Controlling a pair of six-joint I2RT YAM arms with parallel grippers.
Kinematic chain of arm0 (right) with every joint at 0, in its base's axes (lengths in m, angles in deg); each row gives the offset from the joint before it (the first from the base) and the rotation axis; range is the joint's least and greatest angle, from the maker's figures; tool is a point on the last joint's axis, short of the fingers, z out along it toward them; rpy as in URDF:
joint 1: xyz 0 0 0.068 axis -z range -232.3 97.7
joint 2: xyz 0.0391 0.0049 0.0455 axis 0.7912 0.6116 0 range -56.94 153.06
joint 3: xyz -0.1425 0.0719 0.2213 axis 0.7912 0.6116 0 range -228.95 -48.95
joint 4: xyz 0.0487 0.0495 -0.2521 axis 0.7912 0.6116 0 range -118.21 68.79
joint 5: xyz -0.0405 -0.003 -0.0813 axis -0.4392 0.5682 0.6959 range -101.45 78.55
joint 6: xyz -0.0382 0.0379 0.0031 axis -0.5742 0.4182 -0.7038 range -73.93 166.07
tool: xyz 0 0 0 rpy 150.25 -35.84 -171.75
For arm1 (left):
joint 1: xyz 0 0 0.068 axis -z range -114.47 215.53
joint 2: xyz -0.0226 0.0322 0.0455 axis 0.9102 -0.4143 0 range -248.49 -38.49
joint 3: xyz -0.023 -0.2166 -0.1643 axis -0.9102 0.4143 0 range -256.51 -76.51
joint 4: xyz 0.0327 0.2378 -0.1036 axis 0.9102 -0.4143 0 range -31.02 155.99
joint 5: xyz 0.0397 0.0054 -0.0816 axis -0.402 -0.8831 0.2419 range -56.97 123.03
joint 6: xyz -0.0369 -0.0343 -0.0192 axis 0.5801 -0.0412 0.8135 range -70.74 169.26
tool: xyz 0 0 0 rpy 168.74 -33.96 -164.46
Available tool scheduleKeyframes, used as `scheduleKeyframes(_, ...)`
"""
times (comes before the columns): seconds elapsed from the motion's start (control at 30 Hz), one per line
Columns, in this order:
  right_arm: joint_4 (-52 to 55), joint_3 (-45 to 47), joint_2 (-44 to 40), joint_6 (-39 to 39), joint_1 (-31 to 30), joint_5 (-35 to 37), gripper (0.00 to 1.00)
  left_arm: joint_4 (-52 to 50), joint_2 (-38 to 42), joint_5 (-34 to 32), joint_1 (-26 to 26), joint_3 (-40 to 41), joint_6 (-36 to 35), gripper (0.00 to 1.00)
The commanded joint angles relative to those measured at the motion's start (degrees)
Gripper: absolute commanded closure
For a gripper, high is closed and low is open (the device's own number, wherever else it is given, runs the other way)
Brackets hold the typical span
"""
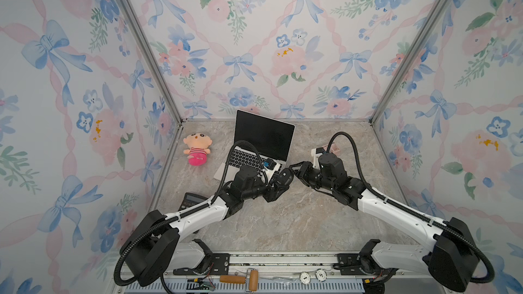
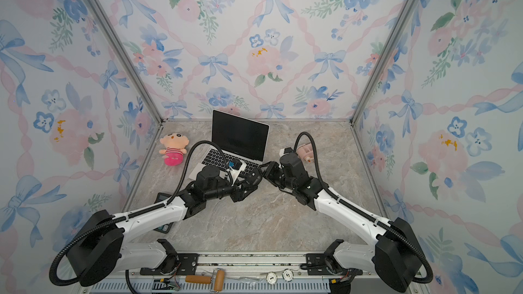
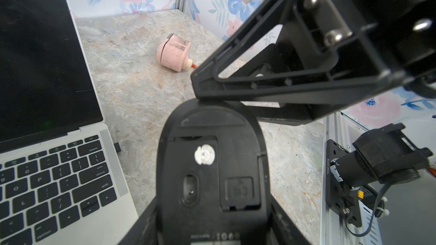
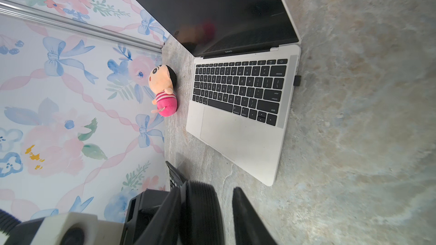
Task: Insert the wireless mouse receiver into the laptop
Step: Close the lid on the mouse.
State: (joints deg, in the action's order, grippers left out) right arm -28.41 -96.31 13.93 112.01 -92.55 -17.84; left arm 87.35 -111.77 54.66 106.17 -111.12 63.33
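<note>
The receiver (image 4: 297, 80) is sitting as a small dark stub against the right edge of the laptop (image 4: 236, 142), level with the upper rows of the keyboard (image 4: 238, 88). It is looking already pushed into a side port, though how deep cannot be told. The left gripper (image 3: 212, 210) is holding the mouse (image 3: 212, 161) by its sides, belly toward the wrist camera, just off that same edge. The right gripper (image 4: 207, 194) is standing half open around what looks like the mouse's far end, one finger lying against it and a strip of table (image 4: 354, 114) showing beside the other. The likely trouble is lying in this crowding. If those jaws are pinching only the rounded tip, the mouse may be slipping out and dropping onto the keys or the stub. A swing of either arm toward the laptop could be knocking the stub askew or shoving the laptop itself, and the two grippers, nearly touching in both top views, could be clashing. As for writing, "MacBook Pro" is showing under the screen. The keys are carrying "delete", "return", "shift", "enter", "command" and "option". Two round tokens (image 1: 305, 277) on the front rail are bearing "1" and "5". The white sticker (image 3: 204, 154) on the mouse is looking worn blank.
</note>
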Motion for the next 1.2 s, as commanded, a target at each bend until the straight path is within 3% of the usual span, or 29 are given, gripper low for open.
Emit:
scheduleKeyframes(0.0,-0.5,1.6,1.1,0.8,-2.1,0.3,0.66,3.8,1.1,-1.6,0.5,-0.3,1.5,1.00)
scheduleKeyframes(0.4,-1.3,3.6,1.4,1.7,-5.3,2.5,0.82,8.8,3.2,-7.6,1.7,-0.6,5.1,1.00)
scheduleKeyframes(0.57,-0.3,3.3,2.1,1.5,-6.0,2.2,0.82,8.8,3.4,-7.8,1.7,-1.6,5.1,1.00)
scheduleKeyframes(0.7,2.2,2.1,1.6,-0.5,-6.3,3.1,0.73,8.8,2.8,-7.5,1.7,-1.7,5.2,1.00)
scheduleKeyframes(0.83,5.6,0.0,1.0,-2.1,-6.3,4.1,0.51,8.5,2.4,-6.6,1.6,-1.4,5.3,1.00)
scheduleKeyframes(0.97,7.8,-1.5,0.0,-3.4,-6.2,5.2,0.37,8.5,1.6,-5.0,1.4,-0.9,5.5,1.00)
scheduleKeyframes(1.17,5.6,-1.7,0.5,-3.4,-6.0,3.6,0.34,8.5,-0.1,-1.3,1.1,-1.1,6.0,1.00)
